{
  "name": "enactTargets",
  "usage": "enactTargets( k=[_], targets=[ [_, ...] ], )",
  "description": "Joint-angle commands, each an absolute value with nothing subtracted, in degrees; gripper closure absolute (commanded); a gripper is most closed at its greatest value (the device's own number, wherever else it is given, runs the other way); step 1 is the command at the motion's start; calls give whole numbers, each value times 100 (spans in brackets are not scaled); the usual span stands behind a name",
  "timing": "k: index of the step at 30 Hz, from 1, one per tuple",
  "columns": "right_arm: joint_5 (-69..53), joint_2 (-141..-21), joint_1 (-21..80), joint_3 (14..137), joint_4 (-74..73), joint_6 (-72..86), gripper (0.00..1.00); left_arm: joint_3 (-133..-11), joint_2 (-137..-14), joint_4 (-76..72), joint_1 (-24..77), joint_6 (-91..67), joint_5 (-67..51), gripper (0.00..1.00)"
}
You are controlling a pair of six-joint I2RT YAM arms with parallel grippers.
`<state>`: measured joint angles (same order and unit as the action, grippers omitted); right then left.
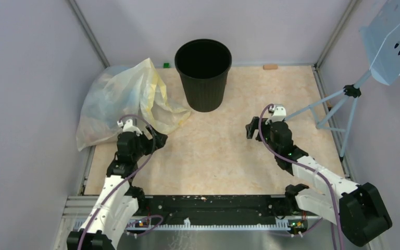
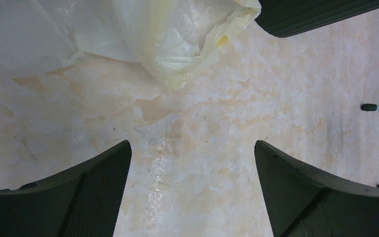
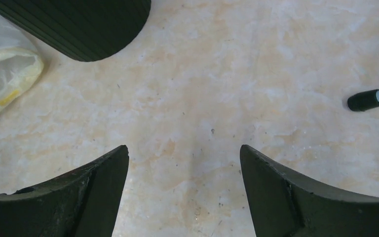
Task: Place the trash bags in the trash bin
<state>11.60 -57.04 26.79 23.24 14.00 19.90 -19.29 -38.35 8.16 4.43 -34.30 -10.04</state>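
Observation:
The round black ribbed trash bin (image 1: 203,78) stands upright and looks empty at the back middle of the table. Its wall also shows in the left wrist view (image 2: 316,15) and the right wrist view (image 3: 79,24). The thin blue trash bag does not show plainly. Only a faint bluish patch shows through the large clear yellowish bag (image 1: 120,99), which lies left of the bin. My left gripper (image 1: 159,139) is open and empty just in front of that bag's near edge (image 2: 177,44). My right gripper (image 1: 251,127) is open and empty over bare table, to the right front of the bin.
A tripod (image 1: 338,104) carrying a pale blue perforated panel (image 1: 396,41) stands at the right edge; one foot shows in the right wrist view (image 3: 362,100). A small green object (image 1: 166,65) and a tan one (image 1: 270,66) lie by the back wall.

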Motion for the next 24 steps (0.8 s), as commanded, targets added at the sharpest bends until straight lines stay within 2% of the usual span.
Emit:
enactTargets(
  k=[1, 12, 24],
  targets=[
    [1413, -5628, 2692, 2203, 1732, 1877, 18, -2018, -3828, 694, 439, -3366, -961, 1],
    [1569, -5617, 2686, 2064, 1723, 2020, 19, -2375, -3646, 1103, 439, -3637, -832, 1],
    [1606, -5590, 2689, 2064, 1653, 2041, 19, -4006, -4005, 1971, 439, -3790, -453, 1]
  ],
)
